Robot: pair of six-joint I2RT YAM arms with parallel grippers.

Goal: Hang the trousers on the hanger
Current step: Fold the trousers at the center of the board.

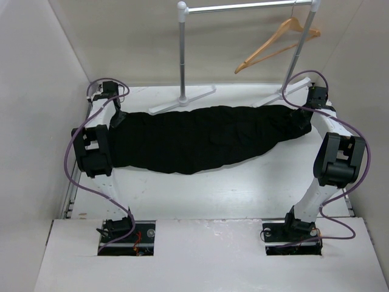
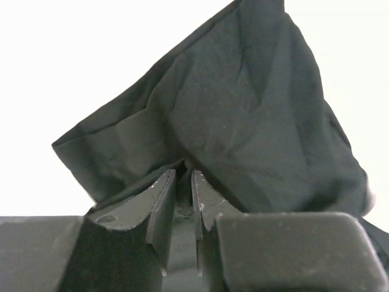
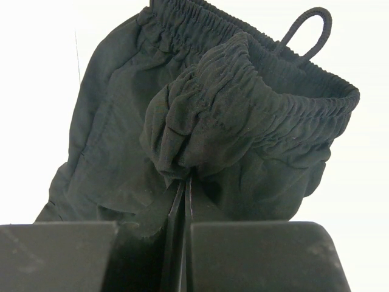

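Left claw [image 2: 184, 174]: fingers drawn close together, pinching a fold of black cloth at their tips. It sits at the 9 o'clock end of the garment, which I judge to be the leg end, since no elastic shows there.

Trousers [image 1: 200, 140]: stretched sideways across the table [image 1: 213, 191], from 9 o'clock to 3 o'clock, with the belly of the cloth sagging toward 6 o'clock. A grip at each end keeps the length spread out rather than bunched, which suits draping over a bar.

Rail [image 1: 243, 7]: silver and standing at 12 o'clock behind the cloth, with its feet just beyond the far edge of the garment.

Hanger [image 1: 276, 42]: light wood, hooked on the rail at about 1 o'clock from the middle of the trousers and tilted, with its lower arm pointing to 8 o'clock. It hangs well apart from the cloth, and nothing is on it yet.

Right claw [image 3: 185, 182]: fingers pressed together on a gathered bunch of the waistband [image 3: 261, 85], at the 3 o'clock end. A cord loop [image 3: 311, 29] sticks up behind the elastic.

Stage: both ends are gripped and the cloth is not yet at the hanger. I judge that the carry toward 1 o'clock is ahead.

Risk: the hanger swings freely on its hook, so a push from the cloth may turn it away.
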